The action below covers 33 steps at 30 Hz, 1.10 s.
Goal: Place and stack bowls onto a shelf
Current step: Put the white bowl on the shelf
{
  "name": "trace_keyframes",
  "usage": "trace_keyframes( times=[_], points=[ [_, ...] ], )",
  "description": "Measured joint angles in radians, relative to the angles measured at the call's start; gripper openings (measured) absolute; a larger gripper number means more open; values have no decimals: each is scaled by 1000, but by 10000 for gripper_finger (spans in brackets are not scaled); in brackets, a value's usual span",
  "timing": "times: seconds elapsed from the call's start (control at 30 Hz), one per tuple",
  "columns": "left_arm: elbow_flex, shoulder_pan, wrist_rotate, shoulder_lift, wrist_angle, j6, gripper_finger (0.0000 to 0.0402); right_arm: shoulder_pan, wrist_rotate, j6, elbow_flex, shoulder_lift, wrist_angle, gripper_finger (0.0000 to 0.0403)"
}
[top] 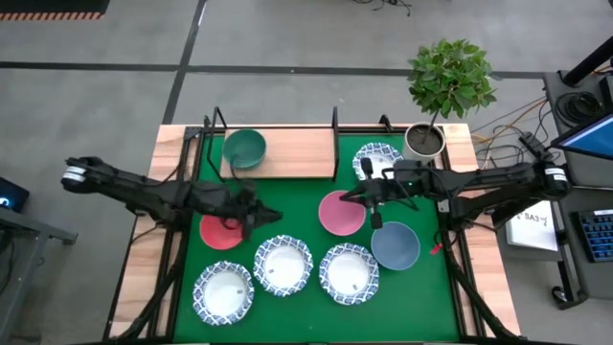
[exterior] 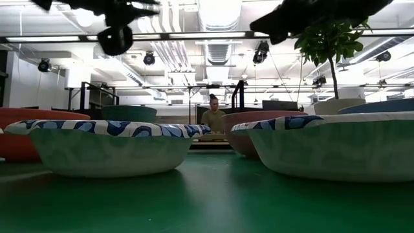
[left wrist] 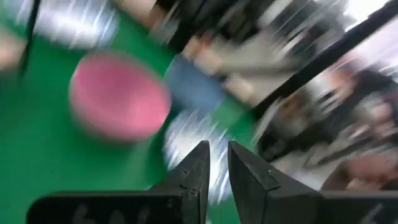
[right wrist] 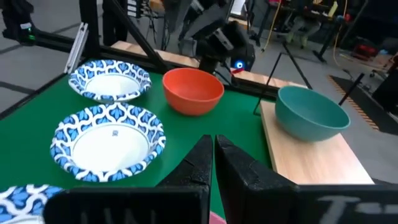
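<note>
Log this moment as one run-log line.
green bowl on shelf | seven bowls on mat | left gripper empty by red bowl | right gripper shut, empty

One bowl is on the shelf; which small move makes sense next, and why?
Probably the left gripper should lower onto the middle patterned bowl beside it. Only the dark green bowl sits on the shelf, both grippers are empty, and the right gripper hovers shut by the pink bowl.

Overhead camera looks straight down; the low one sits at mat level (both catch the patterned bowl (top: 283, 264)).
</note>
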<state>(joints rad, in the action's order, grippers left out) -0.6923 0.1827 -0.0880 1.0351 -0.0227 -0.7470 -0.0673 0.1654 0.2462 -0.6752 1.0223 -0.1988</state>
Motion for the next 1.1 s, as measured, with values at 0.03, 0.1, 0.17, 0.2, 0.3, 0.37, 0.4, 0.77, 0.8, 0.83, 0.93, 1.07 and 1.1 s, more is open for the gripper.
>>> trace_keyframes(
  times=[0.03, 0.1, 0.17, 0.2, 0.3, 0.37, 0.4, 0.77, 0.8, 0.83, 0.93, 1.07, 1.1],
  points=[
    [-54, 9, -3, 24, 115, -38, 40, 0, 0, 1, 9, -9, 3, 9],
    [-161, 32, -5, 79, 339, -110, 40, 0, 0, 5, 25, -22, 2, 9],
    [-262, 61, -5, 145, 528, -166, 40, 0, 0, 8, 37, -29, -1, 9],
    [-310, 77, -5, 179, 616, -191, 40, 0, 0, 10, 40, -29, -1, 9],
    [-444, 129, 0, 278, 806, -229, 40, 0, 0, 20, 42, -25, 1, 9],
    [-521, 162, 1, 340, 898, -227, 40, 0, 0, 34, 42, -25, -1, 9],
    [-557, 179, 1, 371, 935, -213, 40, 0, -1, 38, 42, -27, -1, 9],
    [-752, 262, 2, 596, 996, -96, 40, 0, 0, 114, 42, -41, 14, 9],
    [-753, 262, 2, 606, 996, -96, 40, 0, 0, 123, 42, -44, 21, 9],
    [-753, 262, 0, 615, 997, -96, 40, 0, 0, 133, 42, -47, 33, 9],
    [-753, 259, -15, 637, 1005, -85, 40, 0, 1, 140, 42, -53, 38, 9],
    [-750, 243, -50, 657, 1010, -34, 47, 0, 3, 166, 42, -80, 49, 9],
    [-749, 235, -60, 659, 1009, -22, 52, 0, 3, 168, 42, -90, 53, 9]
  ],
)
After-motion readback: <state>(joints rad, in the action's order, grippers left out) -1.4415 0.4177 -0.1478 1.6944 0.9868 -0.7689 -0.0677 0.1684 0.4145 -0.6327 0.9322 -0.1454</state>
